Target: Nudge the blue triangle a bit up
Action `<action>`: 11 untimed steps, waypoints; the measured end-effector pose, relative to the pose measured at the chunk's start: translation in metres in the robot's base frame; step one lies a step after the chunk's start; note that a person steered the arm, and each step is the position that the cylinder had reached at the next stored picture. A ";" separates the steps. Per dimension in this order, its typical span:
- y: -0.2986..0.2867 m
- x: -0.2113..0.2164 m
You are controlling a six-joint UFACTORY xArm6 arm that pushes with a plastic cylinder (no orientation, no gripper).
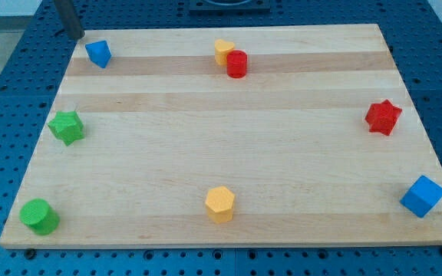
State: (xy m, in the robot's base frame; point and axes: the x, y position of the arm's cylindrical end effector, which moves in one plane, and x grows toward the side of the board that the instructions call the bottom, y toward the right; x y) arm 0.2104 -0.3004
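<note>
Your tip sits at far left corner of tabletop, just left of and slightly beyond blue triangle; contact cannot be confirmed. No gripper fitted: plain dark rod, nothing held. Tabletop: pale wood, visible grain bands, set on blue perforated base. Blocks matte, moulded. Note yellow block touching red cylinder at far centre. Green star left; green cylinder near left; yellow hexagon near centre; red star right; blue cube near right.
</note>
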 end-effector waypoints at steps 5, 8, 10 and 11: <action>0.127 0.197; 0.093 0.102; 0.082 0.097; 0.112 0.097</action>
